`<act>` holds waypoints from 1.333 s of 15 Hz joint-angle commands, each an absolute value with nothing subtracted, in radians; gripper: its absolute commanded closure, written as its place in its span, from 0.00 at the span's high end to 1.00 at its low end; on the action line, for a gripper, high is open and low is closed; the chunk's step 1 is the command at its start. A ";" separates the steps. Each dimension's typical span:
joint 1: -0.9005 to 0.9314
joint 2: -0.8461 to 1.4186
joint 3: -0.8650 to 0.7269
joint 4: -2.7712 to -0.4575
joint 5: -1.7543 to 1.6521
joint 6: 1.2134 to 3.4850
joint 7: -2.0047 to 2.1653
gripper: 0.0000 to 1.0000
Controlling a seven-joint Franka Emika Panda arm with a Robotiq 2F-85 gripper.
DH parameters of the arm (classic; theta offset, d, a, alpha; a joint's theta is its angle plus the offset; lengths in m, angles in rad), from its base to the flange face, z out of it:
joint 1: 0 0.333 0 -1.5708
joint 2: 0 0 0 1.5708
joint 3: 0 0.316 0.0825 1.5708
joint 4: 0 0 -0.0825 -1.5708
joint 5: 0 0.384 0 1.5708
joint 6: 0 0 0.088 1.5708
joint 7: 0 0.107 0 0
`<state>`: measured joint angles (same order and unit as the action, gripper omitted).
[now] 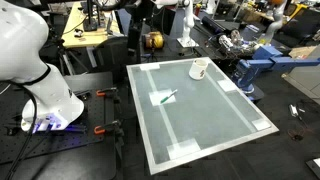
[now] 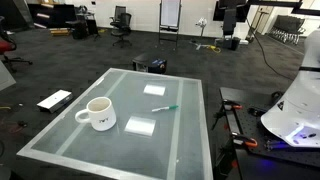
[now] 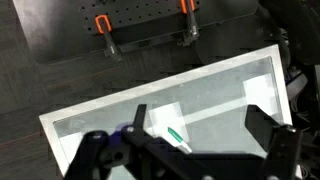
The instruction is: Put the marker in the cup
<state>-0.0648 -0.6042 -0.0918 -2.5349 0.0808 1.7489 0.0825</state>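
Note:
The teal-green marker (image 1: 167, 97) with a whitish end lies flat on the glass table (image 1: 205, 125), near a white tape patch. It also shows in an exterior view (image 2: 165, 108) and in the wrist view (image 3: 178, 137). The white cup (image 1: 198, 69) stands upright near the table's far edge, handle to the side, well apart from the marker; it also shows in an exterior view (image 2: 99, 113). The cup is out of the wrist view. My gripper (image 3: 200, 125) is open and empty, high above the table, to the robot-base side of the marker. It is in frame in both exterior views.
The white robot base (image 1: 40, 90) stands beside the table, also in an exterior view (image 2: 295, 110). Two orange clamps (image 3: 102, 25) grip a black plate past the table edge. A blue robot arm (image 1: 255, 70) and cluttered benches stand behind. A flat black-and-white box (image 2: 54, 100) lies beside the table.

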 commanded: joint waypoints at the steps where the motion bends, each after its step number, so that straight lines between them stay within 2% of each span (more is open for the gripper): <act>1: -0.078 -0.603 -0.081 -2.533 0.086 1.747 0.076 1.00; 9: -0.073 -0.604 -0.067 -2.560 0.083 1.808 0.081 1.00; 20: -0.064 -0.500 0.012 -2.720 0.010 2.278 0.097 1.00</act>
